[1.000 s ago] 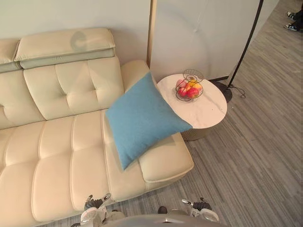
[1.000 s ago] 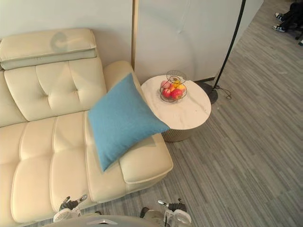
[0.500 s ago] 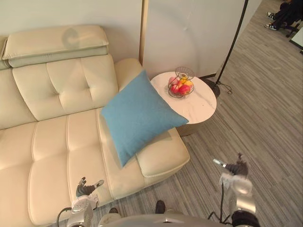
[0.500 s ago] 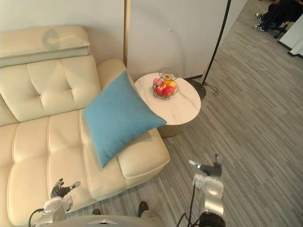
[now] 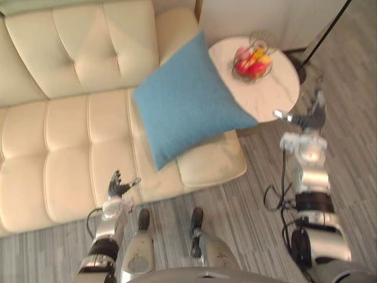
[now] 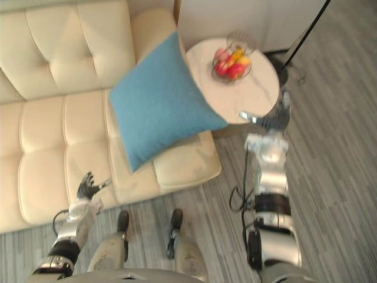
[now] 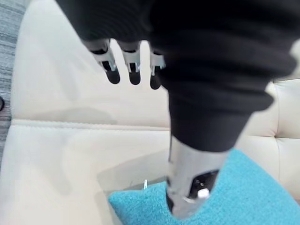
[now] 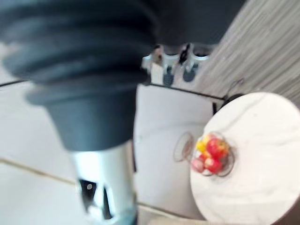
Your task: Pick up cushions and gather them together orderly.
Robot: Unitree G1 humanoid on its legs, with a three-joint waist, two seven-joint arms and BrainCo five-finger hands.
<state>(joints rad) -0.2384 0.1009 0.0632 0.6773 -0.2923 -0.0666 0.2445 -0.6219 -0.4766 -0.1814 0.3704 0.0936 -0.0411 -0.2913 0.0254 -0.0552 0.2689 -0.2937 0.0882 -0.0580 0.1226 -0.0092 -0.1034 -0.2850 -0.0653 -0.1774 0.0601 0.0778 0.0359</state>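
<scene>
A cream leather sofa [image 5: 70, 135] with tufted back cushions and stitched seat panels stands against a pale wall, on a grey floor [image 5: 353, 171] of streaked planks. At the sofa's right end, just beside the armrest, stands a round white side table [image 5: 280, 94] with a marbled top. On it rests a wire basket [image 5: 253, 59] of red and yellow fruit. A thin dark lamp pole [image 5: 328, 25] rises beyond the table.

The cushion [image 5: 188, 109] is square, plain blue, with a coarse woven surface and sharp corners. It lies on the sofa's right end seat, turned like a diamond. Its upper corner leans up by the armrest, its lower corner rests on the seat, and its right corner reaches over the sofa's edge to overlap the table's rim as seen from above. Neither hand touches it.

The left robot hand [image 5: 119, 186] hovers at the sofa's front edge, close to the cushion's lower corner, its fingers spread and released, holding nothing. The right robot hand [image 5: 310, 117] is raised over the floor just beside the table's near rim, fingers pointing up and thumb out to the side, likewise released and empty.
</scene>
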